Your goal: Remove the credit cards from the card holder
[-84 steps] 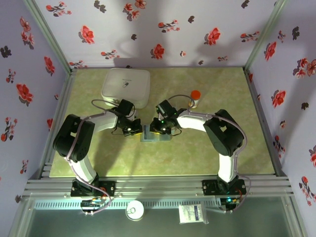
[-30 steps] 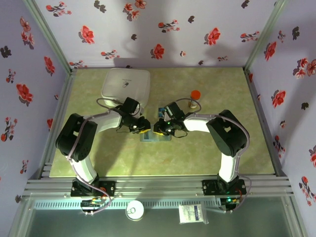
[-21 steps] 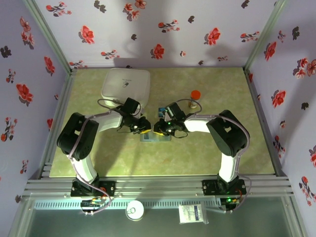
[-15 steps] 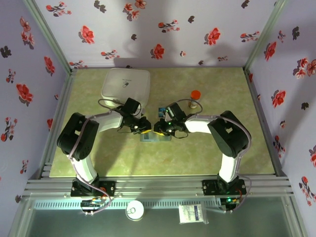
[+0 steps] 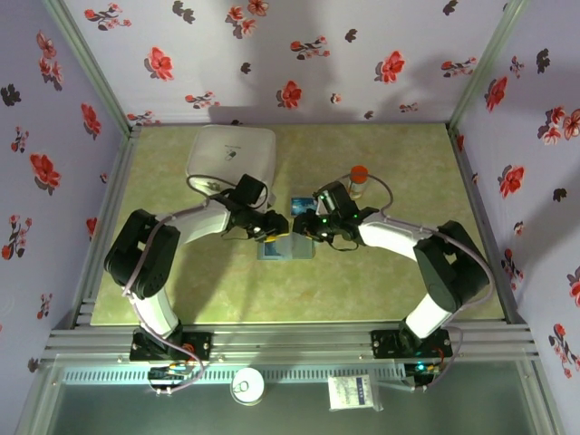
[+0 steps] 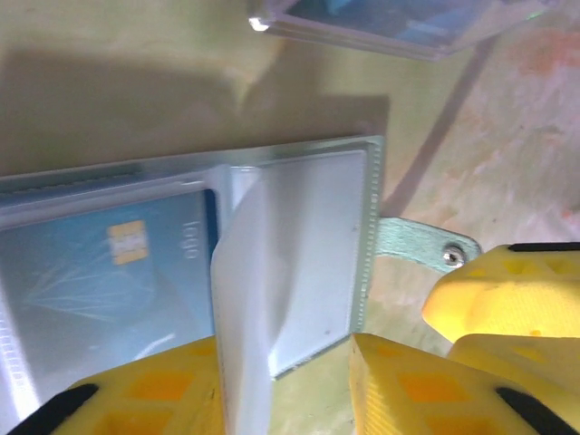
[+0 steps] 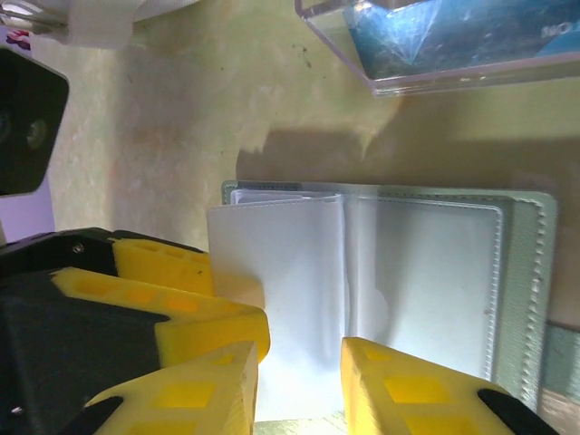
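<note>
ROBOT ARMS WORK AN OPEN WALLET: A white box (image 5: pixel 231 156) sits at the back left of the green surface (image 5: pixel 390 272). The two arms meet over the open card holder (image 5: pixel 286 250) at mid-table. The left fingers (image 5: pixel 270 232) hover at the holder's edge, partly open and gripping nothing. In the left wrist view a clear sleeve leaf (image 6: pixel 243 335) stands up in the gap, against one finger. Beside that leaf a blue card (image 6: pixel 100 272) with a gold chip lies tucked in its sleeve. The holder's strap (image 6: pixel 421 246) lies flat on the surface. Just behind the holder is a clear tray (image 7: pixel 507 68), with what looks like a teal card (image 7: pixel 453 32) inside. The right fingers (image 5: pixel 302 230) hang over the neighbouring panel with a narrow gap and nothing between them. The sleeves below them look empty. A red-capped object (image 5: pixel 359 174) stands farther right. The arms appear to be leafing through the sleeves, with at least one card left to remove. The next move likely calls for one arm to pin the holder. The other would then pinch the blue card's edge and draw it out along its sleeve.
</note>
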Controlling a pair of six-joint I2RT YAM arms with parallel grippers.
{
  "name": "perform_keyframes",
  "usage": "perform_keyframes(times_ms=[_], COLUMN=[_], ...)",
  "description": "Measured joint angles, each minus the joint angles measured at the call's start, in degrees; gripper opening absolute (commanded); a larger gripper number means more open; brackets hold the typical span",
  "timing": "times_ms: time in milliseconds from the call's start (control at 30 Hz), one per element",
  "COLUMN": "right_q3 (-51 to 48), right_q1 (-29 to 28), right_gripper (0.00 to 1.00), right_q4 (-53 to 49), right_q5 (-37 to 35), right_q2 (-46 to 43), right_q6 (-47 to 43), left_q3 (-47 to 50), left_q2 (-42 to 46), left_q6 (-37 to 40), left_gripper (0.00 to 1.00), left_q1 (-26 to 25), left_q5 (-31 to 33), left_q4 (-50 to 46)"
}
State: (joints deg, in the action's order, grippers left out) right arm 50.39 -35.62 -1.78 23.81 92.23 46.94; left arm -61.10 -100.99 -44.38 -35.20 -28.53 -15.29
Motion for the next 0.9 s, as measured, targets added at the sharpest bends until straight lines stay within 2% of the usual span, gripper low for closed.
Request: perform_keyframes(times_ms=[533,900], right_q3=[-1.9,-1.9], right_q1=[1.1,1.4], right_gripper=[0.39,0.39], right_q4=[-7.3,-7.6], right_q5=[-5.0,-6.3], right_q2=[-4.6,-5.8], right_q6=[-1.6,-1.7], left_q3=[-4.8,-5.9], left_q2=[-7.1,-7.3], left_q6=[-0.3,-0.3], left_gripper=[0.55,0.56], left_q1=[-3.5,-3.5], left_q5=[-0.2,-0.3], left_q4=[-0.2,-0.1])
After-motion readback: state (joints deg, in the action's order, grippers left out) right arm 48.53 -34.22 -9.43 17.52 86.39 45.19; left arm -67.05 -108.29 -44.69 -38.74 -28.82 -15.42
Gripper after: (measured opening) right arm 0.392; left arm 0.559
